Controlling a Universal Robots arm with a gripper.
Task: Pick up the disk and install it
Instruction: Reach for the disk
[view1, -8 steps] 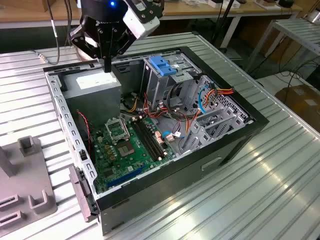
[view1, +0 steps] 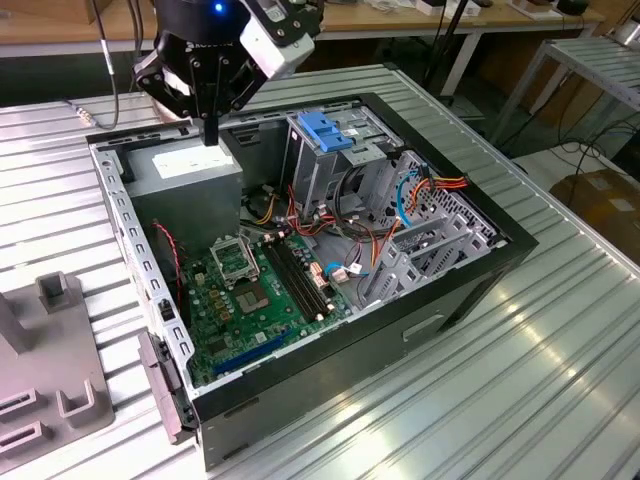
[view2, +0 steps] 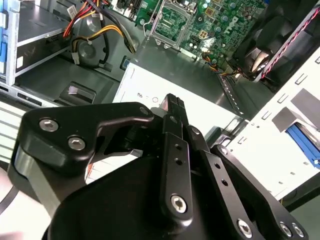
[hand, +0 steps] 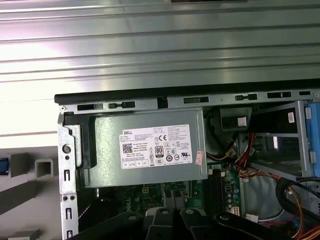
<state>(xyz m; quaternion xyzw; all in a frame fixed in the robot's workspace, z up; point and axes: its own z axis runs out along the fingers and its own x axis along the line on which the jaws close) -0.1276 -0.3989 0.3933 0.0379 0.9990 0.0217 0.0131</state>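
Above the grey power supply box (view1: 200, 182), the gripper (view1: 210, 135) points straight down, pressed together.

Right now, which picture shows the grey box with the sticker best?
The first wrist view: the grey box faces the camera squarely. The exterior view shows it partly behind the hand; the second wrist view, mostly behind it.
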